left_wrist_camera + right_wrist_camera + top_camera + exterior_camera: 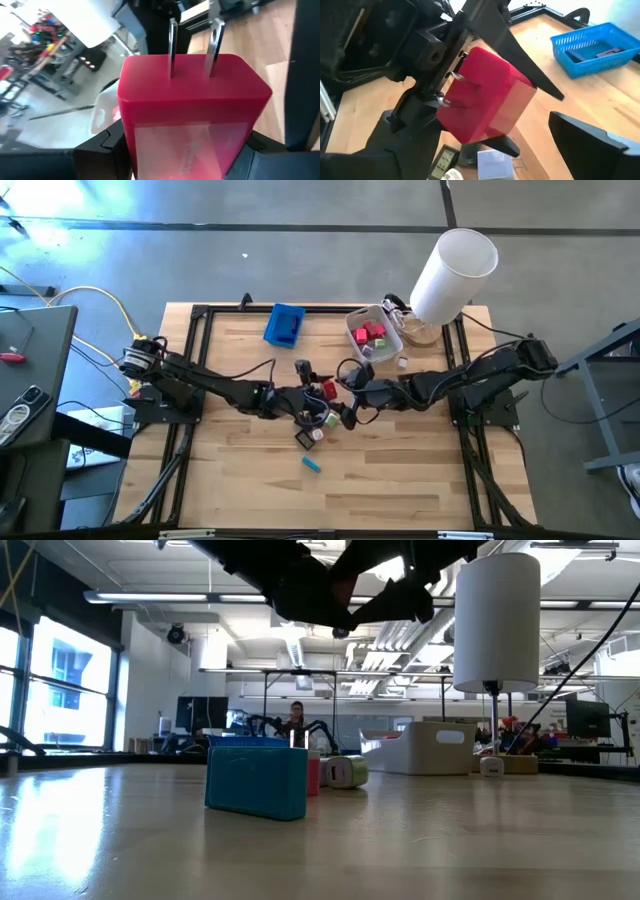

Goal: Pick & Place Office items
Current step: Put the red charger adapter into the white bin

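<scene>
Red plug block point(192, 110) held tight by the left gripper point(180, 155).
Right gripper point(485, 150) waits wide open just beside it, above the table point(400, 470).

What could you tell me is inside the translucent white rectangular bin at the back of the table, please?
The translucent white rectangular bin holds red blocks and a pink block. Whatever lies beneath them cannot be seen, and the white cylinder crowds its far corner.
</scene>
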`<state>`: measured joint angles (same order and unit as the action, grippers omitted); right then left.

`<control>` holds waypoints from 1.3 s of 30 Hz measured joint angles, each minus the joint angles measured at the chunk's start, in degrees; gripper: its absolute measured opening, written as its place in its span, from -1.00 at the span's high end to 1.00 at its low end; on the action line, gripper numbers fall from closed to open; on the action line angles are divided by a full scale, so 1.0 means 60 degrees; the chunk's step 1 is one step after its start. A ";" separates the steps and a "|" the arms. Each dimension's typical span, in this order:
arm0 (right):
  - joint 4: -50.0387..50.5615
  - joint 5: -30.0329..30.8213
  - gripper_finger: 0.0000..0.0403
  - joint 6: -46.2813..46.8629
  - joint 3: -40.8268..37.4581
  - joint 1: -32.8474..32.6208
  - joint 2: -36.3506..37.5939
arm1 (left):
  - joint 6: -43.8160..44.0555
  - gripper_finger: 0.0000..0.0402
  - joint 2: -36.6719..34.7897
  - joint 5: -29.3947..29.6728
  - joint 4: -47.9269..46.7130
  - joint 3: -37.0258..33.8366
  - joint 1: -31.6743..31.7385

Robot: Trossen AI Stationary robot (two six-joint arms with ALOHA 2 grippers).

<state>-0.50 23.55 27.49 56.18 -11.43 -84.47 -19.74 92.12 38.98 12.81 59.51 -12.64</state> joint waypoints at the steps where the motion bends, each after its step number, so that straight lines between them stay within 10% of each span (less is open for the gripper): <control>1: 0.0019 -0.0082 -0.77 0.0062 0.0000 0.0026 0.0000 | 0.0009 0.01 0.0000 -0.0093 -0.0017 0.0000 0.0004; 29: -0.0690 0.1016 -0.77 -0.0096 0.0004 0.0265 -0.0002 | 0.0319 0.01 -0.0004 0.0529 -0.0340 0.0007 0.0175; 39: -0.0634 0.0942 -0.41 -0.0015 0.0018 0.0463 -0.0035 | 0.0552 -0.03 0.0010 0.0552 -0.0275 0.0007 0.0178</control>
<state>-4.31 29.20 27.40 56.29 -8.65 -84.68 -16.43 92.17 42.29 11.16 59.55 -11.57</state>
